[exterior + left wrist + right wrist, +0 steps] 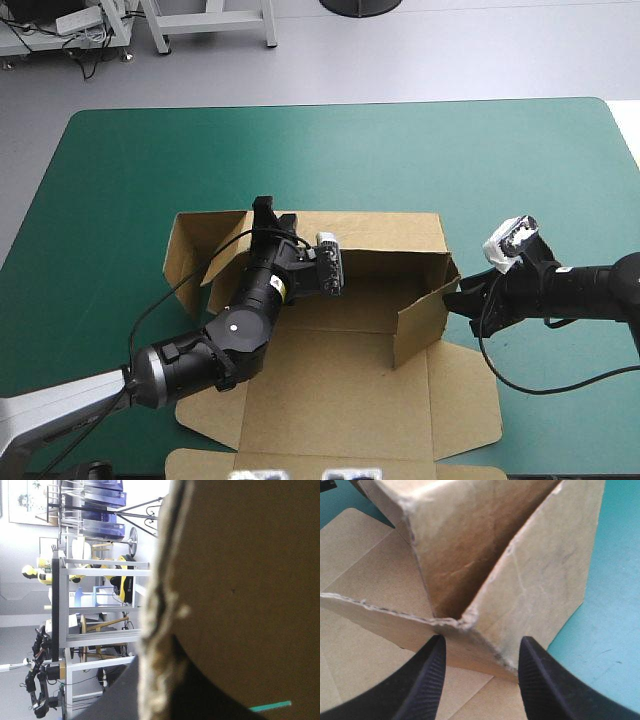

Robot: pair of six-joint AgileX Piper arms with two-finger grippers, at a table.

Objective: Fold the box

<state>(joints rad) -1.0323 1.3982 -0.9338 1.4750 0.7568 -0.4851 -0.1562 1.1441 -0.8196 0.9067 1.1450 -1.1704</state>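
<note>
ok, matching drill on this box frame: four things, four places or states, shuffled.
1 left gripper
2 right gripper
3 lid
4 right wall

A flat on the teal-green cover, nearest the robot
B open, at the right wall's near corner
C clamped on the far wall
D standing upright

Pairs: 1-C, 2-B, 3-A, 4-D

This is a robot lab. Two arms, the left gripper point(272, 212) and the right gripper point(458, 298), each with black fingers, work at a table point(120, 150) with a teal-green cover on a bare grey floor point(450, 50). Past the far edge stand white frame legs point(269, 30). At far left a low shelf point(40, 40) holds cables. The left wrist view shows a metal rack point(62, 605) of gear.
</note>
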